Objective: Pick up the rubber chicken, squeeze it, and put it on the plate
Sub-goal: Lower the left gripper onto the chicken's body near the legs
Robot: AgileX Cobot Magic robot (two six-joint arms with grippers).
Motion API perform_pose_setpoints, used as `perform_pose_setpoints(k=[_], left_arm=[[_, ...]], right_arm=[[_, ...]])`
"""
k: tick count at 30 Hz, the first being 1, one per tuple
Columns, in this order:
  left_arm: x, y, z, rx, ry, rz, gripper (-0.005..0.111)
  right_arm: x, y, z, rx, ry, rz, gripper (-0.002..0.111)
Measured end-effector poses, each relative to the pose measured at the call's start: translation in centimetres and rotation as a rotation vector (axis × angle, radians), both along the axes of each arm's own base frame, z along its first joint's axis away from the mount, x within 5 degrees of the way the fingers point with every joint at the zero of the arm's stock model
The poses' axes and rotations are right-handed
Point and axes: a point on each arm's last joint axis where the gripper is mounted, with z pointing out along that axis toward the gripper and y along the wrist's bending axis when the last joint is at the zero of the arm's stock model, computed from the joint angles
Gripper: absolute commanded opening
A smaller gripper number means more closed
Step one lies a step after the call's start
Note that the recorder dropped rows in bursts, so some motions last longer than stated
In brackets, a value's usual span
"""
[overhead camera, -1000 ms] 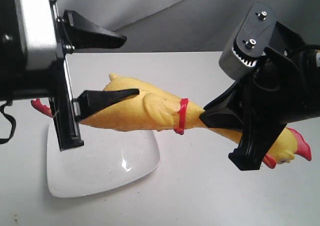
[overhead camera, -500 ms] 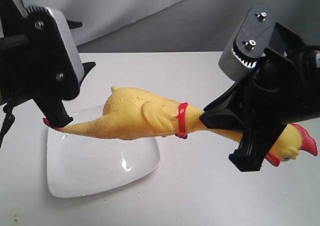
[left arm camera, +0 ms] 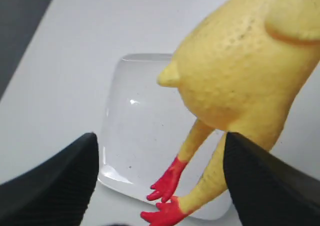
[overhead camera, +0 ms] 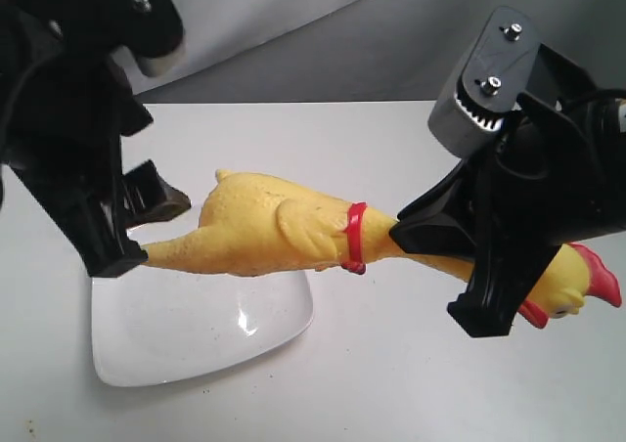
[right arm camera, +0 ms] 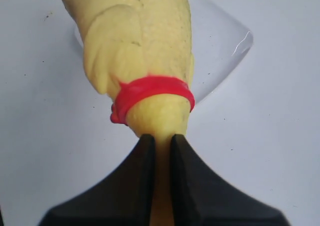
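The rubber chicken (overhead camera: 284,232) hangs level in the air above the table (overhead camera: 391,383), its neck pinched tight in my right claw (overhead camera: 409,232). The wrist camera shows those two black fingers nearly meeting, with the yellow neck squashed thin between them just behind the red band. The head, with its red comb and beak, pokes out past the claw on the side away from the plate (overhead camera: 196,349).

My left claw (left arm camera: 161,141) stands wide apart at the tail end. Its dark pads flank the two thin legs and red feet without touching them. The legs and rump hover over the plate while the chest and head reach beyond its rim.

As I judge it, the pick-up is done. The neck is clearly compressed, though I cannot tell from here whether the squeeze proper has been made. Setting the toy down is still to come, since no part of it rests on the plate.

The chicken is soft, matte yellow rubber, finely pitted like citrus peel. It is long and tapering, with a moulded wing and a small pointed tail, and it yields visibly where I grip it. The plate is glossy, clear and shallow, square with rounded corners and a low raised rim. It shows a few dark specks and a bright glint of light. The table is plain white and lightly flecked.
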Motion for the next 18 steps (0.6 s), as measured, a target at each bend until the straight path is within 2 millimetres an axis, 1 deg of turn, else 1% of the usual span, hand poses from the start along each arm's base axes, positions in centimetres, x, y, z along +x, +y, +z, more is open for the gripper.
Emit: perform_pose_setpoints(k=[6,9,14,18], left_arm=[[1.8,-1.5,-3.5,0.121,0.137,-0.048,0.068],[2.2,-1.7,-4.2,0.155,0.149,-0.071,0.068],[2.5,-1.7,-3.1,0.182,0.096,-0.125,0.068],[1.8,-1.2,-1.2,0.137,0.027,-0.128,0.068]], right_arm=[[-0.2,0.0,-0.1,-0.002,0.018,0.008,0.000],[-0.2,0.0,-0.1,-0.001,0.022,0.009,0.000],[-0.2,0.0,-0.1,0.002,0.023,0.009,0.000],[-0.2,0.0,-0.1,0.002,0.023,0.009,0.000]])
